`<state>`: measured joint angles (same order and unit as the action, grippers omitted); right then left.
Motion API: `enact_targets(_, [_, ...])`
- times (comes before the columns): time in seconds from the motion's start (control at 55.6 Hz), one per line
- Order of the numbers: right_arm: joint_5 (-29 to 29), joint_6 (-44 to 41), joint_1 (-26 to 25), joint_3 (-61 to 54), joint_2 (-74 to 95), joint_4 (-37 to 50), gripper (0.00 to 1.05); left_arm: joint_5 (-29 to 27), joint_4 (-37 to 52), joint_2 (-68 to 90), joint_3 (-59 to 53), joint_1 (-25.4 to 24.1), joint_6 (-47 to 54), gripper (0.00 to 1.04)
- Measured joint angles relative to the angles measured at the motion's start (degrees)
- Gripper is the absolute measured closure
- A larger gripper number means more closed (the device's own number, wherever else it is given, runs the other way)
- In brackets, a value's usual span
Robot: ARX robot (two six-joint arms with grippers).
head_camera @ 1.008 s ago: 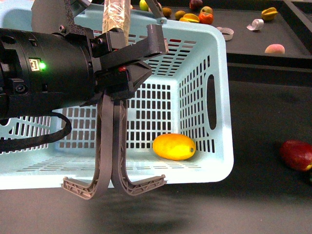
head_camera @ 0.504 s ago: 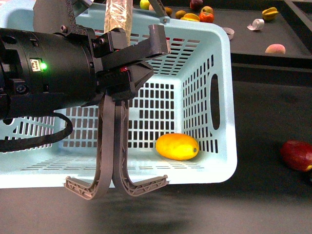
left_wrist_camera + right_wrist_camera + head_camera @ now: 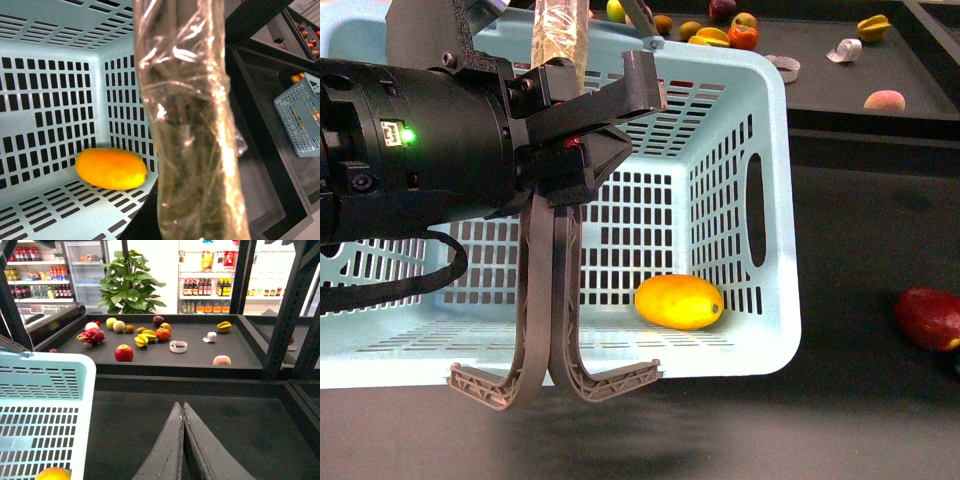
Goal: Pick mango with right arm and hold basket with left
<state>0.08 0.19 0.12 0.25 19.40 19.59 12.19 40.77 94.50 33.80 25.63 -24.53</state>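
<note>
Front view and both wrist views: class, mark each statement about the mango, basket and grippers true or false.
1. The mango lies inside the basket. True.
2. The right gripper holds the mango. False: its fingers are shut on nothing, outside the basket.
3. A dark red fruit lies outside the basket. True.
4. The basket's handles hang apart. False: they meet at the left gripper.

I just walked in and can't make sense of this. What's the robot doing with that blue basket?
The left gripper sits where the two grey handles of the aqua basket meet; I can't tell if its fingers pinch them. The mango lies on the basket floor near a corner. The right gripper is outside, over the dark table, shut and empty.
</note>
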Motion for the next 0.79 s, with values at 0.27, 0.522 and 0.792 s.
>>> enact_targets(0.27, [-0.1,0.0,0.0,0.0,-5.1,-5.1,1.03,0.0,0.0,0.0,0.0,0.0,0.0,1.00])
enact_targets(0.522, [-0.2,0.0,0.0,0.0,-8.7,-8.7,1.03,0.0,0.0,0.0,0.0,0.0,0.0,1.00])
enact_targets(0.792, [-0.4,-0.2,0.0,0.1,-19.1,-19.5,1.03,0.0,0.0,0.0,0.0,0.0,0.0,1.00])
